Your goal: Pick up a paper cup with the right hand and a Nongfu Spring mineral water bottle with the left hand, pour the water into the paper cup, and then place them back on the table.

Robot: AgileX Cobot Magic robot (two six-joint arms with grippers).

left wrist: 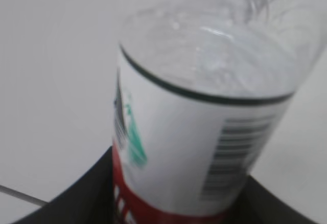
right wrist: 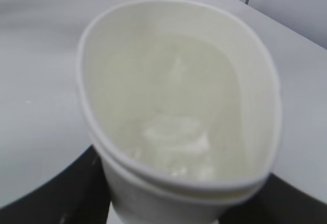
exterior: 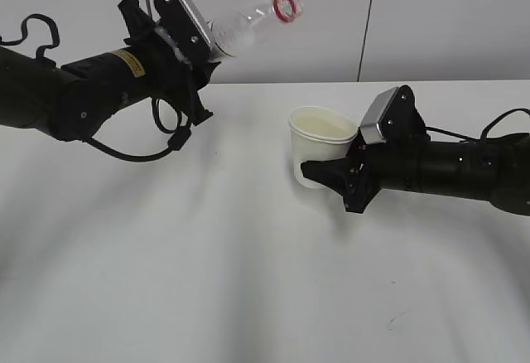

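Note:
My left gripper (exterior: 203,52) is shut on the clear water bottle (exterior: 257,21) and holds it in the air, tilted with its red-ringed mouth up and to the right. In the left wrist view the bottle's red-and-white label (left wrist: 194,152) fills the frame between the black fingers (left wrist: 82,193). My right gripper (exterior: 327,172) is shut on the off-white paper cup (exterior: 319,143), which is upright at the table's middle; whether it touches the table I cannot tell. The right wrist view shows clear liquid inside the cup (right wrist: 179,106), its rim squeezed oval.
The white table (exterior: 207,280) stretches wide in front of both arms, with a small dark mark (exterior: 397,317) at the front right. A pale wall with vertical seams stands behind. A black cable loop (exterior: 170,135) hangs under the left arm.

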